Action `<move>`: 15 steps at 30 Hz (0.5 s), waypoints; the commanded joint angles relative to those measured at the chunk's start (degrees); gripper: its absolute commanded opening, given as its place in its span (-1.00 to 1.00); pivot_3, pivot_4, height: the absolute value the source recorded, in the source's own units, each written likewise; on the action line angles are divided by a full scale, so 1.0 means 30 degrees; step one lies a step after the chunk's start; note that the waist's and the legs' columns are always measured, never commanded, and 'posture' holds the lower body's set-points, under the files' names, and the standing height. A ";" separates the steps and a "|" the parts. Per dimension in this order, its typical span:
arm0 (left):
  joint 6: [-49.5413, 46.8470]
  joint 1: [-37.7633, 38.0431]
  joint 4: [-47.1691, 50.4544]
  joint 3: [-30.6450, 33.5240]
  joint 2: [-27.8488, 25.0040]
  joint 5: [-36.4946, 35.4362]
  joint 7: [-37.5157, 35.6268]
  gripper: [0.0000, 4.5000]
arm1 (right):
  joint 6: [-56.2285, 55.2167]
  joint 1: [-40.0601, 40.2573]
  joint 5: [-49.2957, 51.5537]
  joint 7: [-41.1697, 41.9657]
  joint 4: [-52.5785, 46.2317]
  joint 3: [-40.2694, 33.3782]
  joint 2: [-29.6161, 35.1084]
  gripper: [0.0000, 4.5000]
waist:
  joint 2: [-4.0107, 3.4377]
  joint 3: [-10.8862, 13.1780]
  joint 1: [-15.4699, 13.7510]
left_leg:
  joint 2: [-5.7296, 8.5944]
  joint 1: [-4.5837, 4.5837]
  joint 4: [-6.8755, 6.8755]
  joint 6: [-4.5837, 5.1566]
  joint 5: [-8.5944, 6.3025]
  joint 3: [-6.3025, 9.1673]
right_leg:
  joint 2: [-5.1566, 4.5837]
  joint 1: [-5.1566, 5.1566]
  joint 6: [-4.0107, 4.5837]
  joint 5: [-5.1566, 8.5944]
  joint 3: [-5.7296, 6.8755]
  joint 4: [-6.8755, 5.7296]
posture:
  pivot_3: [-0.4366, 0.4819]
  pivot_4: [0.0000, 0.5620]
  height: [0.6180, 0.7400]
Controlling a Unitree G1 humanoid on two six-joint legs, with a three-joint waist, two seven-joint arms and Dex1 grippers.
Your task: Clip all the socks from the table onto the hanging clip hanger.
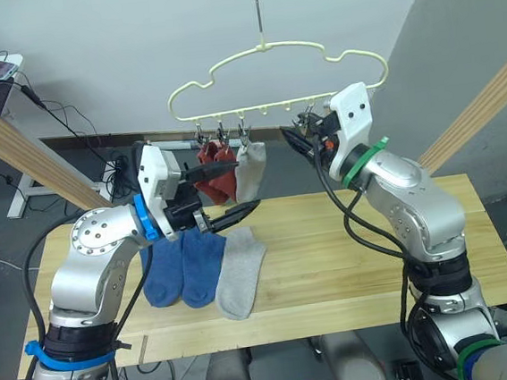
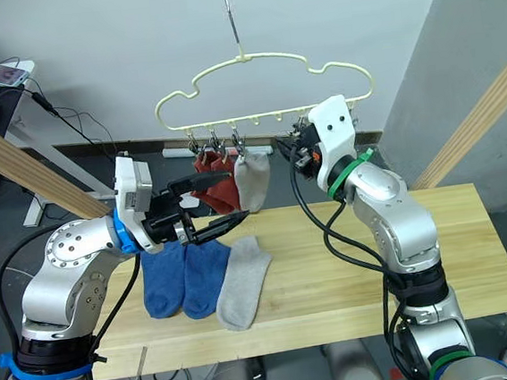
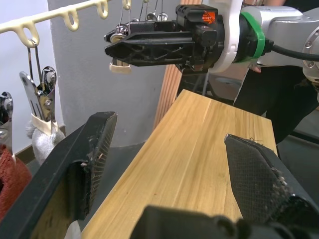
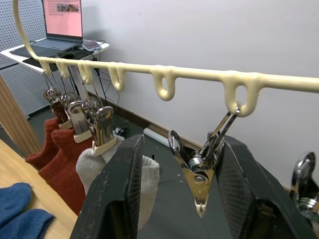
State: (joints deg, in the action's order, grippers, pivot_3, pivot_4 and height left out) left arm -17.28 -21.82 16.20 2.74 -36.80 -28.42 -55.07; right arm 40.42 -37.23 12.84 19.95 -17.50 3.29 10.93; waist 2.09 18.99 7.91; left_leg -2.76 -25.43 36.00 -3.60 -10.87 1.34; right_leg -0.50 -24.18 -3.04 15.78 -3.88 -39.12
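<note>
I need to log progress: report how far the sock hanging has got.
Done: two rust red socks and one light grey sock hang from the clip hanger. In hand: nothing; the left tool is open and empty, and the right tool is open around a free clip. Left: two blue socks and a grey sock on the table.

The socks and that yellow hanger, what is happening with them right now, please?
A humanoid robot is clipping socks onto the clip hanger. Two rust red socks and one grey sock hang from its clips. Two blue socks and another grey sock lie on the table. The right gripper is open around an empty clip. The left gripper is open and empty, raised near the hanging socks.
</note>
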 commanded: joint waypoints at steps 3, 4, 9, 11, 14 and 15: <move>0.0383 0.0084 0.0472 0.0104 0.0104 0.0031 0.0115 0.74 | -0.0721 -0.0406 0.0267 -0.0090 -0.0394 -0.0205 -0.0188 -0.05 | -0.0001 0.0000 0.0003 | 0.0000 0.0000 0.0002 0.0000 0.0000 0.0001 | 0.0000 0.0000 0.0001 0.0000 0.0002 -0.0003 | -0.50 0.03 0.87; 0.0401 0.0098 0.0445 0.0105 0.0115 0.0037 0.0141 0.74 | -0.0781 -0.0427 0.0258 -0.0117 -0.0372 -0.0208 -0.0214 -0.05 | -0.0001 0.0000 0.0003 | -0.0001 0.0000 0.0002 0.0000 0.0000 0.0001 | 0.0000 0.0000 0.0001 0.0000 0.0002 -0.0005 | -0.50 0.03 0.87; 0.0475 0.0221 0.0424 0.0081 0.0161 0.0108 0.0180 0.74 | -0.0921 -0.0457 0.0260 -0.0212 -0.0233 -0.0270 -0.0312 -0.05 | -0.0002 -0.0001 0.0002 | -0.0001 0.0000 0.0005 0.0000 0.0000 0.0001 | 0.0000 0.0000 0.0002 -0.0001 0.0003 -0.0010 | -0.49 0.03 0.87; 0.0496 0.0258 0.0425 0.0078 0.0187 0.0136 0.0195 0.74 | -0.0936 -0.0474 0.0254 -0.0283 -0.0195 -0.0316 -0.0373 -0.05 | -0.0001 -0.0001 0.0003 | -0.0001 0.0000 0.0007 0.0000 0.0000 0.0002 | 0.0000 0.0000 0.0002 -0.0001 0.0003 -0.0013 | -0.49 0.03 0.87; 0.0544 0.0325 0.0427 0.0051 0.0247 0.0206 0.0221 0.74 | -0.0957 -0.0514 0.0250 -0.0354 -0.0139 -0.0350 -0.0418 -0.05 | -0.0002 -0.0002 0.0002 | -0.0001 0.0000 0.0011 0.0000 0.0000 0.0002 | 0.0000 0.0000 0.0003 -0.0001 0.0003 -0.0018 | -0.50 0.03 0.87; 0.0584 0.0367 0.0409 0.0014 0.0278 0.0253 0.0213 0.74 | -0.0970 -0.0528 0.0271 -0.0392 -0.0112 -0.0381 -0.0445 -0.14 | -0.0001 -0.0002 0.0002 | -0.0001 0.0000 0.0013 0.0000 0.0000 0.0002 | 0.0000 0.0000 0.0003 -0.0002 0.0002 -0.0020 | -0.50 0.02 0.87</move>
State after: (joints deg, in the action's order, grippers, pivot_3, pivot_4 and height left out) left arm -16.90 -21.01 16.17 2.69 -36.21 -27.83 -54.46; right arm 39.05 -37.59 12.86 19.02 -16.80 3.18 9.95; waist 2.09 18.98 7.92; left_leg -2.76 -25.43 36.04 -3.60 -10.87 1.34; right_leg -0.50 -24.18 -3.03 15.78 -3.87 -39.19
